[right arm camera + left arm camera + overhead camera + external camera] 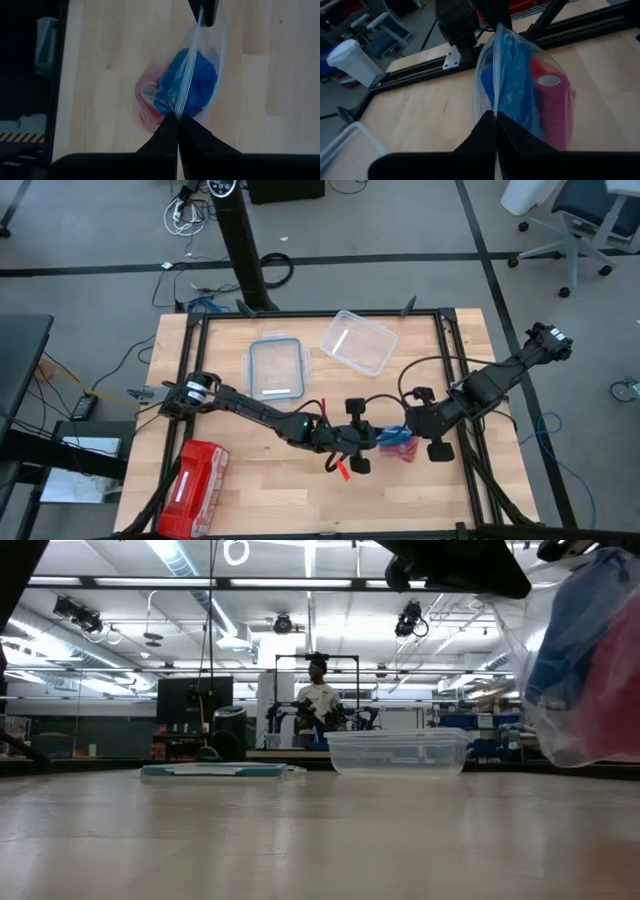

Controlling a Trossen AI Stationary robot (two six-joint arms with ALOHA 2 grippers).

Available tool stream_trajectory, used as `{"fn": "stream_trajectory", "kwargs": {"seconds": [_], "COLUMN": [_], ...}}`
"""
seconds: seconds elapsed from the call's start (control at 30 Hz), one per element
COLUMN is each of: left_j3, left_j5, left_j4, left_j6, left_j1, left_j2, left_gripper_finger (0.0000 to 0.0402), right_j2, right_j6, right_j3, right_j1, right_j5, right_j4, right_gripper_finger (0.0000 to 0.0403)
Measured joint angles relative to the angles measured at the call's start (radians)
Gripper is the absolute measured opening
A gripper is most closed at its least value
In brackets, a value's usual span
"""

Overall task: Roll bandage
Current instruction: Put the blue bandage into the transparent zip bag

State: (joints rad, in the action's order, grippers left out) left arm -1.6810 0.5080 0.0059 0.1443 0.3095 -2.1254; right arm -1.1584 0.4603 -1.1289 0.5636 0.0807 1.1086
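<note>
Above the front middle of the tabletop (300,480), both arms are meeting at a clear zip bag (520,85). The left end effector (496,117) is pinching one end of the bag's top edge, fingers clenched on the plastic, while the right end effector (178,118) is gripping the opposite end in the same manner. Inside the bag, the bandage (187,82) is hanging bunched beside a red-pink roll (551,107). Farther back, a clear container (358,342) and its lid (276,368) are lying on the wood, and a red pouch (194,486) is sitting near the front left corner.
</note>
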Motion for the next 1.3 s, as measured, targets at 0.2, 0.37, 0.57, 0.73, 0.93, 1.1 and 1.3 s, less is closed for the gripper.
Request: {"fn": "stream_trajectory", "kwargs": {"seconds": [0.2, 0.37, 0.57, 0.73, 0.93, 1.1, 1.3], "left_j3": [0.0, 0.0, 0.0, 0.0, 0.0, 0.001, 0.001], "left_j5": [0.021, 0.089, 0.133, 0.215, 0.267, 0.303, 0.344], "left_j4": [0.052, 0.058, 0.06, 0.071, 0.154, 0.209, 0.204], "left_j6": [0.058, 0.088, 0.117, 0.132, 0.271, 0.433, 0.444], "left_j1": [-0.002, -0.002, -0.001, 0.0, 0.011, 0.03, 0.032], "left_j2": [0.0, 0.0, 0.0, 0.0, 0.0, -0.002, -0.002], "left_gripper_finger": [0.0005, 0.0005, 0.0005, 0.0005, 0.0005, 0.0005, 0.0022], "right_j2": [-0.002, -0.002, -0.002, -0.002, -0.002, -0.002, -0.002], "right_j6": [-0.001, 0.006, 0.006, 0.007, 0.013, 0.016, 0.016], "right_j3": [-0.021, -0.021, -0.021, -0.021, -0.021, -0.021, -0.021], "right_j1": [0.0, 0.003, 0.003, 0.003, 0.003, 0.003, 0.003], "right_j5": [-0.02, -0.014, -0.009, 0.001, -0.008, -0.016, -0.002], "right_j4": [0.037, 0.037, 0.036, 0.032, 0.034, 0.031, 0.033], "right_gripper_finger": [0.0, 0.0, 0.0, 0.0, 0.0, 0.0, 0.0001]}}
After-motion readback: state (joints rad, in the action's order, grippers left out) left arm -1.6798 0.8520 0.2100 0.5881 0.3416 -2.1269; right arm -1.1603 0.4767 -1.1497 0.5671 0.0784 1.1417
